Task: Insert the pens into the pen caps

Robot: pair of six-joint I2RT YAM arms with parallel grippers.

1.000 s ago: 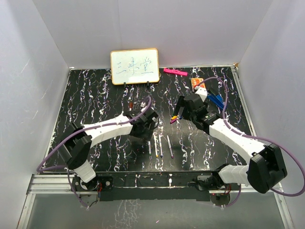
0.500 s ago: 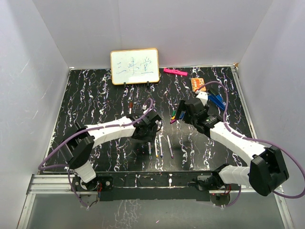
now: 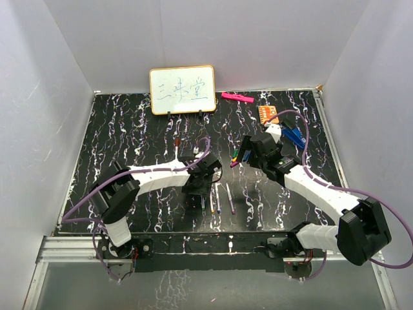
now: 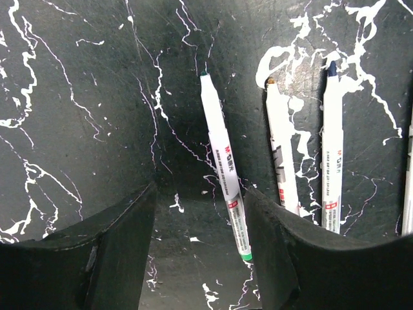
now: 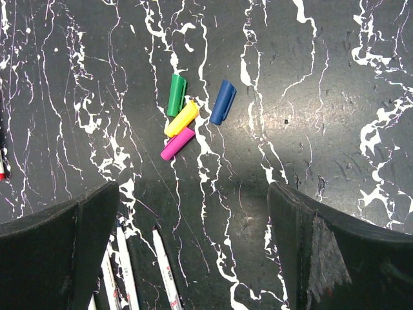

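Four white pens lie flat, uncapped and near-parallel on the desk: green-tipped pen (image 4: 222,169) slightly slanted, yellow-tipped pen (image 4: 281,158), blue-tipped pen (image 4: 331,152), magenta-tipped pen. Loose caps lie well apart from them: green cap (image 5: 176,95), yellow cap (image 5: 181,119) and magenta cap (image 5: 177,143) bunched, blue cap (image 5: 222,102) just beside.

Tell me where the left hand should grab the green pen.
Mid-barrel on the green pen, from straight above, fingers closing across its width. It lies flat on the table, and the open left hand straddles it. The gap to the next pen on one side is narrow, so centre first.
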